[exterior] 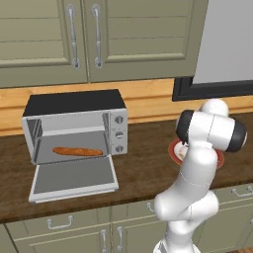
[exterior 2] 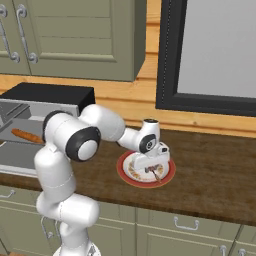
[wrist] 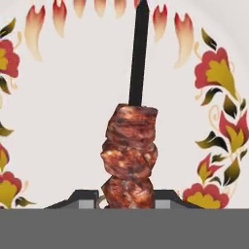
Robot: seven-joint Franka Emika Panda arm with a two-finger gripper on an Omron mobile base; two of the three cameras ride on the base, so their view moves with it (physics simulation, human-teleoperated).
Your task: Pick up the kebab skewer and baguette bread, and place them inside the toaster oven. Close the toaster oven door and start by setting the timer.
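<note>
The kebab skewer (wrist: 129, 155) lies on a floral plate (wrist: 63, 97), its dark stick (wrist: 138, 53) pointing away from the hand. My gripper (wrist: 127, 199) is shut on the meat chunks, one fingertip on each side. In the right base view the gripper (exterior 2: 150, 171) is pressed down on the plate (exterior 2: 123, 174), and the skewer (exterior 2: 158, 176) pokes out beneath it. The baguette bread (exterior: 77, 151) lies inside the toaster oven (exterior: 74, 104). The toaster oven door (exterior: 74, 178) hangs open, flat over the counter. The baguette (exterior 2: 27, 136) also shows at the left of the right base view.
The plate (exterior: 173, 148) sits on the dark wooden counter (exterior: 143, 168) to the right of the oven, partly behind my arm. Three knobs (exterior: 118, 133) stack on the oven's right side. Green cabinets hang above, and a dark-framed panel (exterior 2: 210, 55) stands behind the plate.
</note>
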